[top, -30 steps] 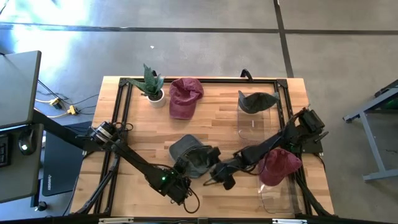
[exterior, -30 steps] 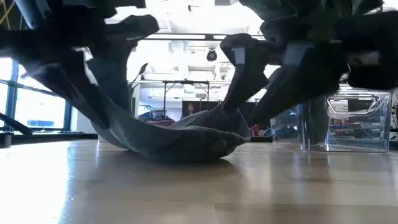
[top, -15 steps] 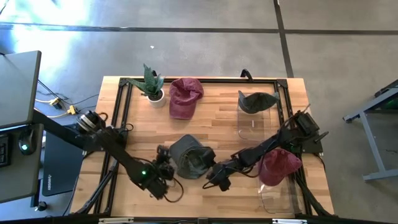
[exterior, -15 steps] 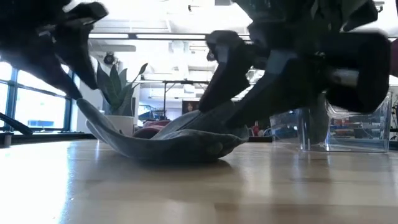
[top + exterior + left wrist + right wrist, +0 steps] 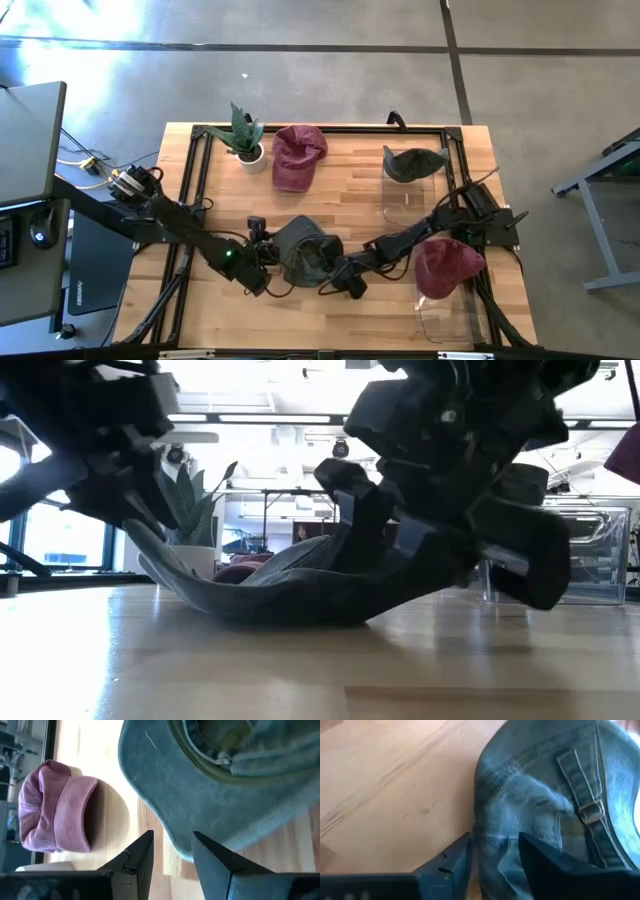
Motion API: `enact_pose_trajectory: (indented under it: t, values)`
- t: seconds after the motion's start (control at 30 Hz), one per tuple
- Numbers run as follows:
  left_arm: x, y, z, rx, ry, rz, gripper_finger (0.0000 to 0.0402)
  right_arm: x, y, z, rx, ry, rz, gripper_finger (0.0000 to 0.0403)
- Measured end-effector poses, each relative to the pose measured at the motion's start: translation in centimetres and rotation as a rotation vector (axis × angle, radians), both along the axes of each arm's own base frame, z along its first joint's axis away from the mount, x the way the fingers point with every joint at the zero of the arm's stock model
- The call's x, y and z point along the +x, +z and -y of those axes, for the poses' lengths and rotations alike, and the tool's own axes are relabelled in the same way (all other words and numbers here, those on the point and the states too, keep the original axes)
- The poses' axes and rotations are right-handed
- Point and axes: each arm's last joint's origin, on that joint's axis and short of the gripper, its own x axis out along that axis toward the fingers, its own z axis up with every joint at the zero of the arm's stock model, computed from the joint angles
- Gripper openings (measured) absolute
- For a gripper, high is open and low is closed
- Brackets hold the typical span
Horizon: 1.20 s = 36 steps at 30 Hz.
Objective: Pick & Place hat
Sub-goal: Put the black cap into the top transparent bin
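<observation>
High view | left hand moved to grey hat, unclenched | right hand gripping hat

The left gripper was by the grey hat at its 6 o'clock edge 1 second ago. It has swung round to the hat's 9 o'clock side, and its arm now is a little higher over the tabletop. The right gripper has slid in from 3 o'clock and now has the hat's edge between its jaws. That edge still sits on the tabletop.
</observation>
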Motion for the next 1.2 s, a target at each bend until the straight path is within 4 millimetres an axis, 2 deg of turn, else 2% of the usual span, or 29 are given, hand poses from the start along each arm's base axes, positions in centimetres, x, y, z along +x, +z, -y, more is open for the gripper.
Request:
enact_pose_trajectory:
  t: [0.13, 0.27, 0.37, 0.5, 0.6, 0.77, 0.9, 1.0, 1.07, 1.2]
  values:
    - [0.4, 0.0, -0.7, -0.003, 0.027, -0.008, 0.0127, 0.3, -0.6, 0.1, 0.010, 0.011, 0.007, 0.0104]
    - [0.2, -0.1, -0.7, 0.001, 0.024, -0.031, 0.0127, 0.1, 0.6, 0.2, 0.043, -0.011, 0.017, 0.0031]
    - [-0.1, -0.2, -0.9, -0.002, 0.026, -0.076, 0.0127, -0.4, 3.5, 0.5, 0.125, -0.021, 0.039, 0.0018]
    - [-0.6, -0.2, -1.1, -0.006, 0.057, -0.108, 0.0127, -1.8, 8.5, 1.6, 0.253, -0.062, 0.061, 0.0041]
    - [-0.7, -0.3, -1.2, -0.010, 0.078, -0.117, 0.0127, -3.8, 13.7, 2.9, 0.344, -0.058, 0.124, 0.0031]
    - [-0.7, -0.3, -1.2, -0.021, 0.079, -0.112, 0.0127, -8.4, 21.5, 5.6, 0.410, -0.119, 0.168, 0.0015]
    - [-0.6, -0.3, -1.1, -0.027, 0.079, -0.105, 0.0127, -12.6, 26.9, 8.3, 0.384, -0.318, 0.245, 0.0023]
    - [-0.6, -0.3, -1.1, -0.028, 0.079, -0.104, 0.0127, -15.7, 29.6, 10.1, 0.321, -0.502, 0.257, 0.0031]
    - [-0.6, -0.3, -1.1, -0.030, 0.079, -0.102, 0.0127, -17.7, 30.7, 11.0, 0.281, -0.596, 0.241, 0.0028]
    - [-0.5, -0.2, -1.1, -0.032, 0.079, -0.098, 0.0127, -20.6, 31.1, 12.5, 0.206, -0.743, 0.209, 0.0017]
